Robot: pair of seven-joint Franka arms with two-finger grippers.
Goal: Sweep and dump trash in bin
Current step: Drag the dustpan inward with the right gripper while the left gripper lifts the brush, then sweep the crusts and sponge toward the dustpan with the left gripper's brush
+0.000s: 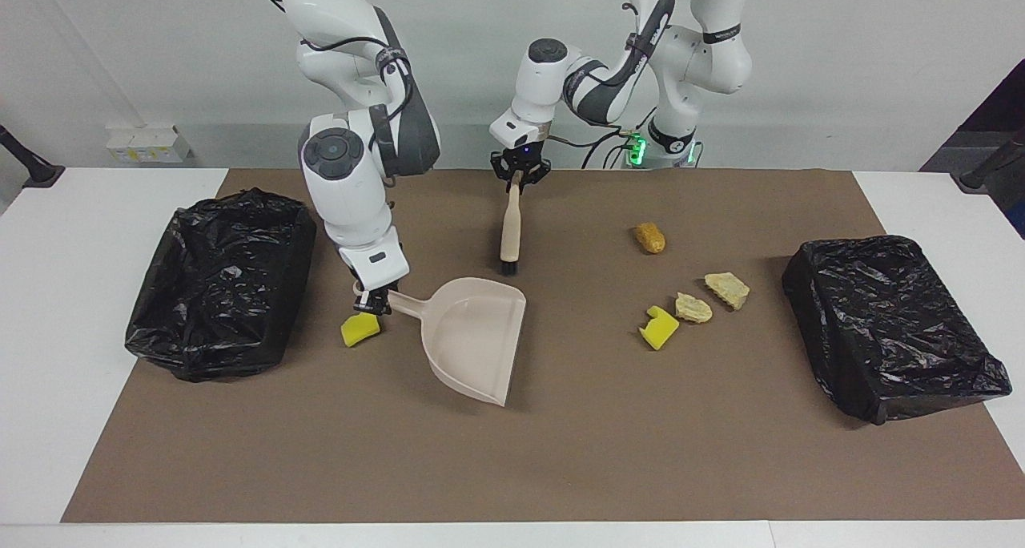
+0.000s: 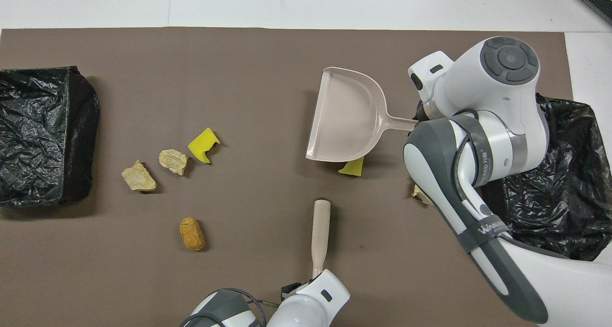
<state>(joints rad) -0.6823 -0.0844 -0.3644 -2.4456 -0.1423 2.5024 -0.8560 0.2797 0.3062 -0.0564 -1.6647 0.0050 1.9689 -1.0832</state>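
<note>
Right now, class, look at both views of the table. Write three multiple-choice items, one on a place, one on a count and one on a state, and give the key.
1. The brush is:
A. nearer the robots than the dustpan
B. farther from the robots than it
C. inside it

2. How many black-lined bins are on the table?
A. one
B. two
C. three

3. The dustpan is:
A. heaped with trash
B. upside down
C. empty

Key:
1 A, as the brush sits higher than the dustpan in the facing view.
2 B, as one bin sits at each end of the brown mat.
3 C, as the overhead view shows its bare inside facing up.
</note>
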